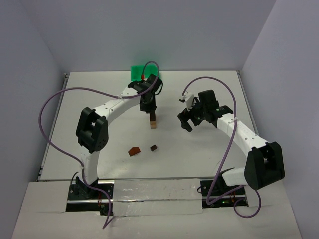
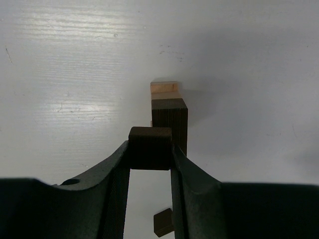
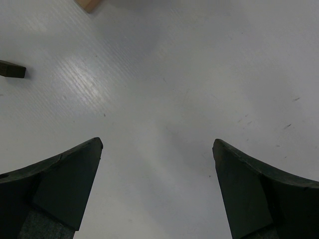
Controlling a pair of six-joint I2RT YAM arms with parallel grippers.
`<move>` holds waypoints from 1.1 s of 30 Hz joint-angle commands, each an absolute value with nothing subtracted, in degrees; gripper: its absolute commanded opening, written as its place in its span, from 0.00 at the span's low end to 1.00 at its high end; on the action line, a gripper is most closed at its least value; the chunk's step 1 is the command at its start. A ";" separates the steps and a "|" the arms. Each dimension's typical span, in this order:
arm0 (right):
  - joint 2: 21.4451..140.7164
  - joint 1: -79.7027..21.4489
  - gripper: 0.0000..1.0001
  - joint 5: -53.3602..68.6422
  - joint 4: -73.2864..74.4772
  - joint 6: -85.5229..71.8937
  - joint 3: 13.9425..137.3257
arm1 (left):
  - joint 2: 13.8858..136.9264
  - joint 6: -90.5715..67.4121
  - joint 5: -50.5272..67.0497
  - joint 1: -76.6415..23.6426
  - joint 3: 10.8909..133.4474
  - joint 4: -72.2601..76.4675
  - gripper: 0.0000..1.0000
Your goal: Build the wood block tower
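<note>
The wood block tower (image 1: 153, 121) stands mid-table as a narrow stack. In the left wrist view it shows a dark brown block (image 2: 169, 118) with a light tan block (image 2: 164, 87) beyond it. My left gripper (image 2: 150, 147) is shut on a dark brown cube (image 2: 150, 148), held at the fingertips right against the tower's near side. I cannot tell whether the cube rests on the stack. From above, the left gripper (image 1: 148, 106) hangs over the tower. My right gripper (image 3: 157, 144) is open and holds nothing; it hovers to the right of the tower (image 1: 186, 121).
A reddish-brown piece (image 1: 133, 151) and a small dark cube (image 1: 153, 147) lie on the table in front of the tower. The dark cube (image 2: 163, 222) also shows between my left fingers. A green bin (image 1: 144, 72) stands at the back behind the left arm.
</note>
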State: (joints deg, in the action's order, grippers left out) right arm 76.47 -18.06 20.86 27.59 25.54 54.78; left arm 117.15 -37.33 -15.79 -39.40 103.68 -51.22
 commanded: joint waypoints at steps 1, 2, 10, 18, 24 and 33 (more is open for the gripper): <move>76.82 -17.67 1.00 20.30 25.92 25.75 57.30 | 117.88 -38.06 -17.60 -40.18 106.79 -51.85 0.08; 76.81 -17.66 1.00 20.30 25.84 25.75 57.31 | 118.04 -38.06 -17.84 -40.34 106.88 -51.86 0.08; 76.73 -17.67 1.00 20.13 25.99 25.55 57.63 | 119.55 -38.08 -18.12 -40.67 108.74 -52.45 0.07; 76.68 -17.67 1.00 20.23 26.10 25.58 57.67 | 120.48 -38.02 -18.91 -40.78 109.83 -52.87 0.09; 76.98 -17.67 1.00 20.30 26.10 25.66 57.66 | 121.33 -37.79 -19.26 -41.05 111.04 -53.18 0.11; 77.23 -17.67 1.00 20.37 26.10 25.75 57.74 | 122.15 -37.44 -19.09 -41.31 112.04 -53.26 0.16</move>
